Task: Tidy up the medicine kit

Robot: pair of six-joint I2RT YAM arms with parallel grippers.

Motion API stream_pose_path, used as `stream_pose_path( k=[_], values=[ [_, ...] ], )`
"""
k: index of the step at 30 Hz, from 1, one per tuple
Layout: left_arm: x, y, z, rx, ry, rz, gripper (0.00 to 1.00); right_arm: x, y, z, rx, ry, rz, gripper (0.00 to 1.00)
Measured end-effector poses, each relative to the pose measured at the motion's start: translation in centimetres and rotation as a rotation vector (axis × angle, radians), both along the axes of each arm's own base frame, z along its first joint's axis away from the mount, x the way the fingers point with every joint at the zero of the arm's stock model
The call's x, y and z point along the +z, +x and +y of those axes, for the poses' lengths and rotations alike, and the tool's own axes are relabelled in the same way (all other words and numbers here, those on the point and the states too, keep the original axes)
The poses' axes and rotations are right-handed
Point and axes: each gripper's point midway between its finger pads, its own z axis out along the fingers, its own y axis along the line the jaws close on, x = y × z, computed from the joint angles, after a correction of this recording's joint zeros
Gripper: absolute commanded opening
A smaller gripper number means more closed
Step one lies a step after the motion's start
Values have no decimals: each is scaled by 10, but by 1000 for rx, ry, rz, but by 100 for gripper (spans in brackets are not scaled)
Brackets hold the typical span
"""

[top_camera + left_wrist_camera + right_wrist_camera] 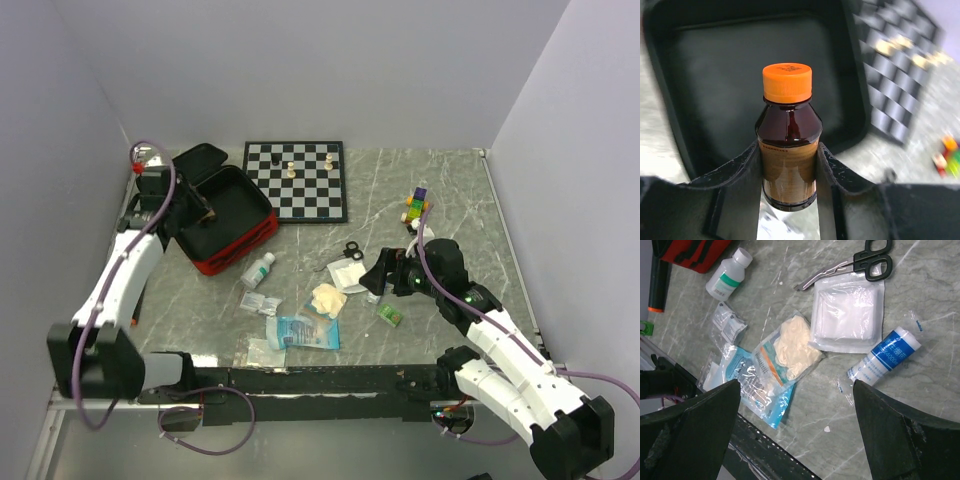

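Left wrist view: the left gripper [789, 165] pinches a brown bottle [788, 140] with an orange cap by its sides, in front of the black lining of the open medicine kit [670, 100].
From the top, the kit lies open at the far left of the table [460, 200], red walls outside, just beside the chessboard [297, 180]. The right gripper [796, 385] hangs with its fingers spread wide and empty above loose supplies: scissors [860, 262], a gauze packet [846, 315], a bandage roll [885, 354], packed gloves [790, 347] and a white bottle [729, 276].
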Motion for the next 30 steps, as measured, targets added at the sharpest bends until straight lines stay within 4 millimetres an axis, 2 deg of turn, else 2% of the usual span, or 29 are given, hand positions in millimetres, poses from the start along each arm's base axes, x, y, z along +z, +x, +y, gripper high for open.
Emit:
stream_pose_path(
  k=[4, 7, 10, 18, 23, 26, 30],
  values=[
    [-45, 18, 36, 110, -21, 118, 25, 1, -1, 1, 4, 4, -2, 100],
    [-79, 24, 46, 148, -29, 210, 25, 1, -1, 2, 10, 8, 0, 100],
    [-100, 29, 47, 156, -27, 267, 25, 1, -2, 2, 13, 11, 2, 100],
    [-113, 51, 57, 212, -2, 283, 24, 4, -1, 5, 21, 27, -4, 100],
    [-127, 55, 67, 268, 10, 314, 24, 2, -1, 6, 22, 25, 2, 100],
    [-140, 57, 74, 300, 10, 345, 29, 0, -1, 5, 22, 24, 5, 100],
    [-154, 54, 82, 338, -2, 383, 47, -7, -4, 4, 21, 16, 22, 100]
  ],
)
